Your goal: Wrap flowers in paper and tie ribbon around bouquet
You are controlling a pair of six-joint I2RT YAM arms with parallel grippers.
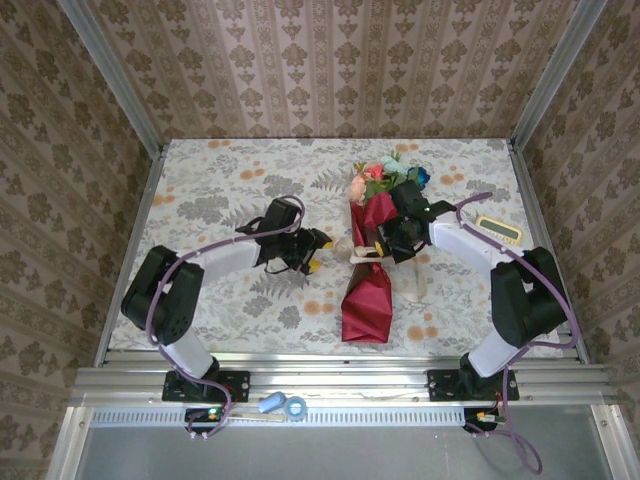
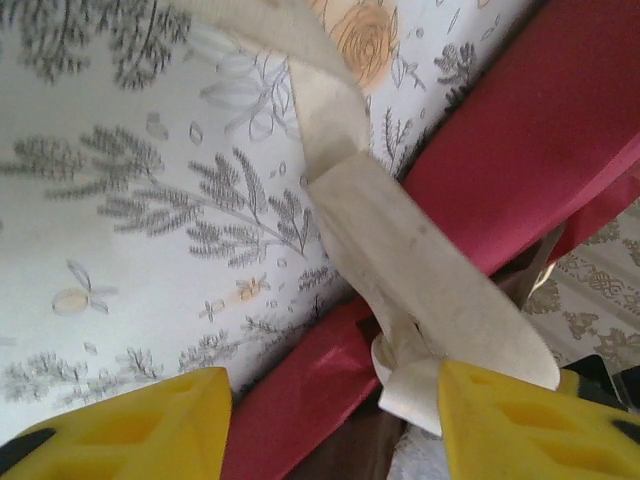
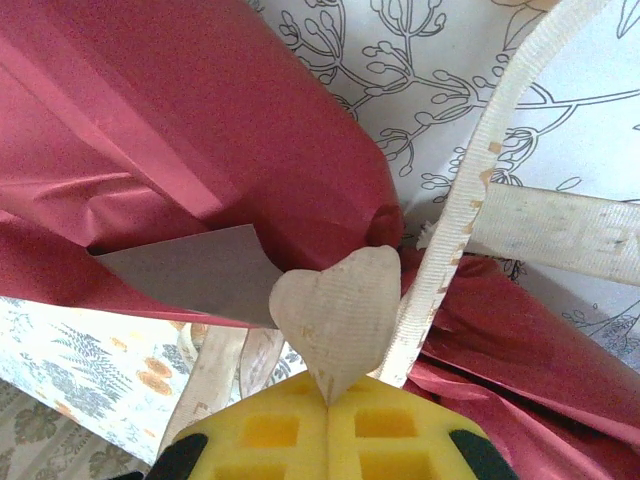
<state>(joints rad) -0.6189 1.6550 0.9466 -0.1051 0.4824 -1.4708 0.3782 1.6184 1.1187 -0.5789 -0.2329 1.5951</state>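
One bouquet [image 1: 368, 290] lies on the flowered tablecloth [image 1: 220, 190] between two robot arms, a little right of centre, its flared paper end pointing at the near edge and its flower end toward the far wall. The wrapping is a single sheet of deep crimson paper [image 3: 200, 110] rolled into a slim cone, creased along its length, with one loose flap showing a grey underside in the right wrist view. A small cluster of flowers [image 1: 388, 176] in pink, coral, blue and pale teal, with green leaves, spills from the far end. One cream ribbon [image 2: 400, 250] crosses the cone at about mid-length, and a tail of it lies on the cloth just right of the paper. The right gripper [image 3: 328, 400] reaches in from the right over the middle of the cone, its yellow fingers pressed together on a folded loop of the ribbon that bulges out in a heart shape above the tips. The left gripper [image 2: 330, 420] sits just left of the bouquet, low over the cloth, its two yellow fingers spread wide with nothing clamped between them; the ribbon lies beyond the fingers. One small beige device [image 1: 498, 230] with a display sits on the cloth at the far right, well apart from the bouquet.
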